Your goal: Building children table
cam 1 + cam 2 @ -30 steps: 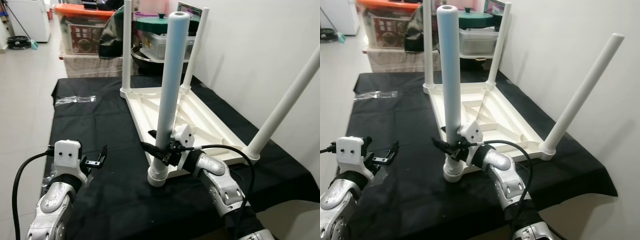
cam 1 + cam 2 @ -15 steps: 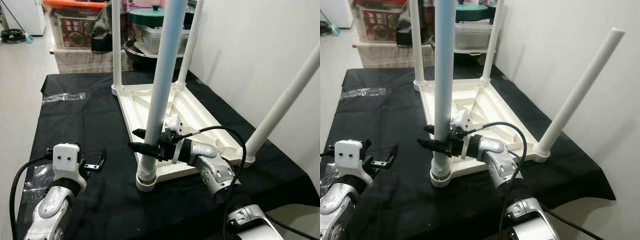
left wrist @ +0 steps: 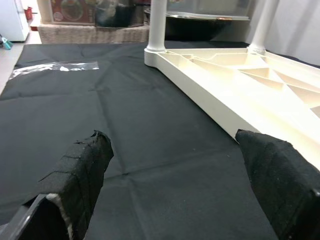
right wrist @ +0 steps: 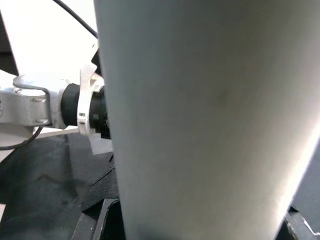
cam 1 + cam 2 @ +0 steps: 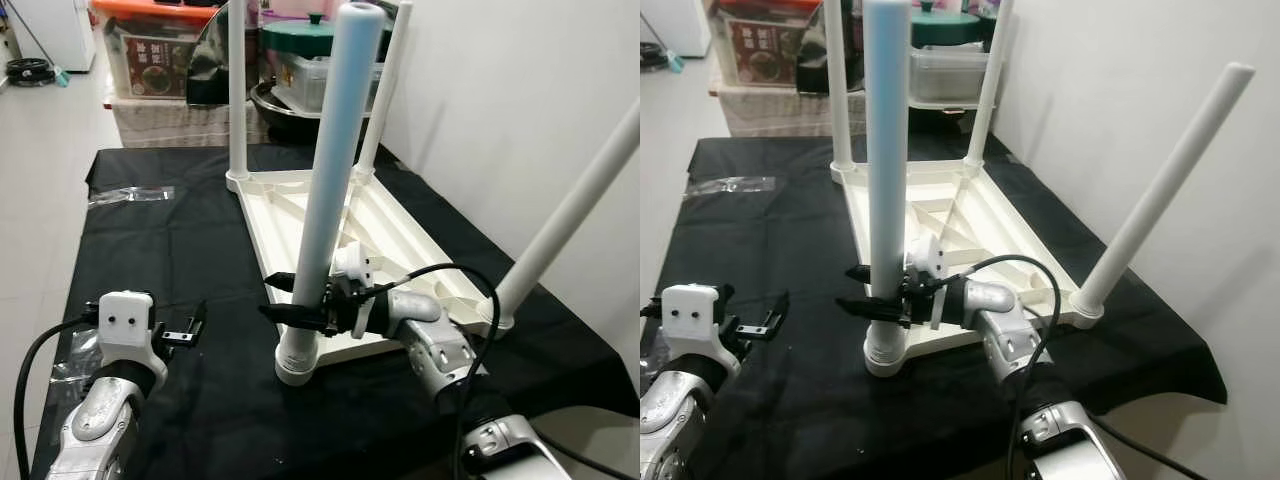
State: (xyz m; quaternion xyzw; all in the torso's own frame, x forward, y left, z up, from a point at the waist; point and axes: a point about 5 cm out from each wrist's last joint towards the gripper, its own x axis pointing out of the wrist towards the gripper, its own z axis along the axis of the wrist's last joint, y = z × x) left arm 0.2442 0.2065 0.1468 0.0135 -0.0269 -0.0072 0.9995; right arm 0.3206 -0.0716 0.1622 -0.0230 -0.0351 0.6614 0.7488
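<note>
A white children's table [image 5: 405, 235] lies upside down on a black-covered worktop [image 5: 170, 260], with its legs pointing up. The nearest leg [image 5: 335, 170] stands in the front-left corner socket [image 5: 298, 362]. My right gripper [image 5: 288, 297] is shut on this leg just above the socket, one black finger on each side. In the right wrist view the leg [image 4: 200, 115] sits very close. My left gripper [image 5: 188, 325] hovers open and holds nothing over the cloth, left of that leg. In the left wrist view its fingers [image 3: 80, 170] frame bare cloth beside the table's edge [image 3: 215, 75].
Three more legs stand at back left [image 5: 237, 90], back right [image 5: 385, 90] and front right [image 5: 575, 200]. Clear plastic wrap [image 5: 130, 197] lies at the cloth's far left. Storage boxes [image 5: 160, 60] and a green-lidded pot [image 5: 310, 30] stand behind. A white wall [image 5: 520, 90] runs along the right.
The camera has shifted, moving the whole scene. My right gripper stays clamped on the nearest leg. My left gripper remains open and sits at about the same height.
</note>
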